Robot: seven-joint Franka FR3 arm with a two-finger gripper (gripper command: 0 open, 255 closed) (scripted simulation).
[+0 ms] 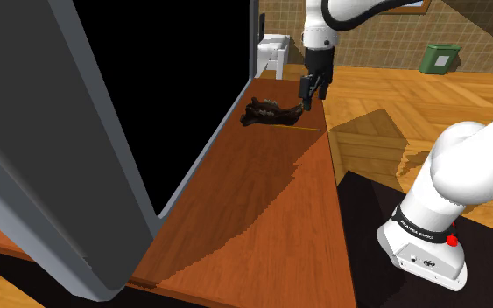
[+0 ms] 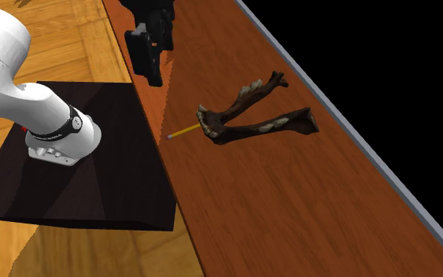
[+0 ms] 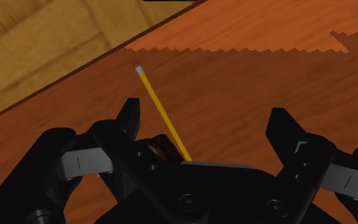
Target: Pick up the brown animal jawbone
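Observation:
The jawbone [image 2: 252,118] is a dark brown, V-shaped bone with pale teeth, lying flat on the wooden table [image 2: 290,212]. In the shoulder view the jawbone [image 1: 268,112] lies near the table's far end. My gripper [image 2: 153,72] hangs above the table's edge, to the second exterior view's left of the bone and apart from it. In the shoulder view the gripper [image 1: 310,99] is just right of the bone. In the wrist view the gripper [image 3: 206,130] is open, and a tip of the jawbone [image 3: 161,146] peeks out by one finger.
A yellow pencil [image 2: 183,131] lies on the table beside the bone's joined end, and the pencil [image 3: 156,98] runs under the open fingers. A grey-framed black panel [image 1: 104,114] borders the table. A white object [image 1: 274,50] and a green bin [image 1: 439,59] stand farther off.

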